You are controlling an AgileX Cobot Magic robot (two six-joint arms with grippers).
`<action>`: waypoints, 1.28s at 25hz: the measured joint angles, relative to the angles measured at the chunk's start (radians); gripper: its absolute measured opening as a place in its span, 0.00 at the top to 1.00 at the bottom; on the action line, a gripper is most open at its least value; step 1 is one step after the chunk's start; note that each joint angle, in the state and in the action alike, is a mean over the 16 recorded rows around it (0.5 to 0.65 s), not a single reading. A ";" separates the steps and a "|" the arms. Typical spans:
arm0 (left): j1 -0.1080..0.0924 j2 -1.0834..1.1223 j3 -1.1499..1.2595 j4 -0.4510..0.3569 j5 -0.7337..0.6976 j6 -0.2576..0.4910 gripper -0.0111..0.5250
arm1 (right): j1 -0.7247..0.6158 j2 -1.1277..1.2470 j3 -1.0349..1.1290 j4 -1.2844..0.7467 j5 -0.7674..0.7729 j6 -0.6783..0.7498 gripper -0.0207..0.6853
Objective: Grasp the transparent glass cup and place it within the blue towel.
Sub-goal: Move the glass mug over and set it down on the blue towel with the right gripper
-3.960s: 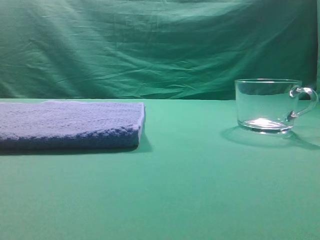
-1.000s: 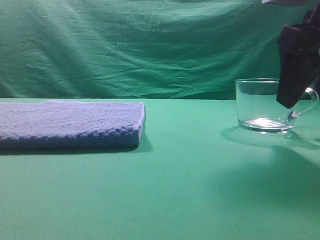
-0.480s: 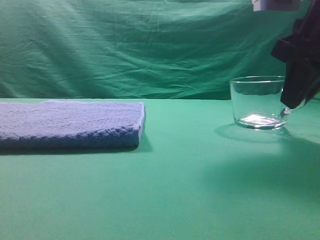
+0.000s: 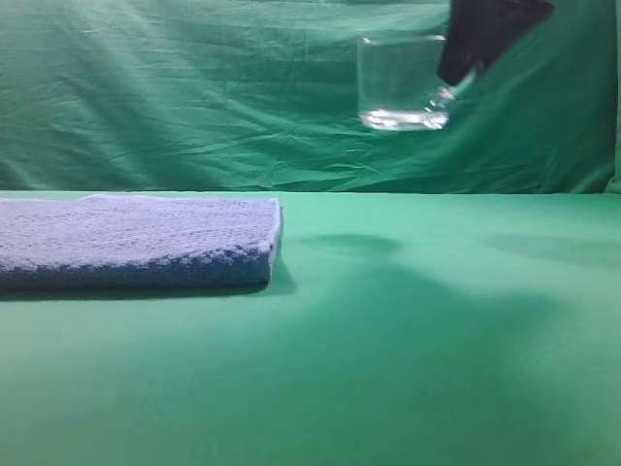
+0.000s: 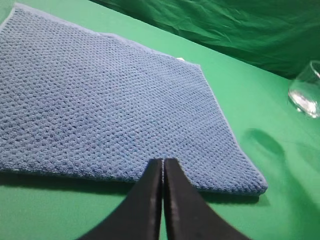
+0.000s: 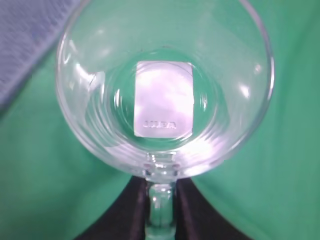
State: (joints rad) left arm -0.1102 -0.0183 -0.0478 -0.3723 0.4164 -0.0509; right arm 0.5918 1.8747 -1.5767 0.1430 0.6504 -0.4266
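Gripping the transparent glass cup (image 4: pixel 403 83) by its handle, my right claw (image 4: pixel 464 70) held it high above the green surface (image 4: pixel 408 340), upright, well right of the blue towel (image 4: pixel 136 238). Nothing stood between them. My left claw (image 5: pixel 163 172), pressed shut and empty, hovered at the towel's near edge before the green backdrop (image 4: pixel 194 87).

The transparent glass cup (image 4: pixel 402 82), which stood on the tabletop (image 4: pixel 408 330) at the right a second earlier, was lifted clear and carried leftward toward the middle, hanging high by its handle from the right gripper (image 4: pixel 464 70), whose fingers (image 6: pixel 192 210) had closed on it.
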 joint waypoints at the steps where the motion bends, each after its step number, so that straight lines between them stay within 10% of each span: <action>1: 0.000 0.000 0.000 0.000 0.000 0.000 0.98 | 0.021 0.036 -0.046 0.001 0.009 -0.001 0.83; 11: 0.000 0.000 0.000 0.000 0.000 0.000 0.98 | 0.147 0.371 -0.378 0.017 0.046 -0.002 0.81; 23: 0.000 0.000 0.000 0.000 0.000 0.000 0.98 | 0.160 0.413 -0.448 0.019 0.056 0.053 0.48; 32: 0.000 0.000 0.000 0.000 0.000 0.000 0.98 | 0.160 0.183 -0.446 -0.102 0.251 0.223 0.70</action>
State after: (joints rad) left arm -0.1102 -0.0183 -0.0478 -0.3723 0.4164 -0.0509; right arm 0.7513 2.0575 -2.0228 0.0414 0.9019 -0.2034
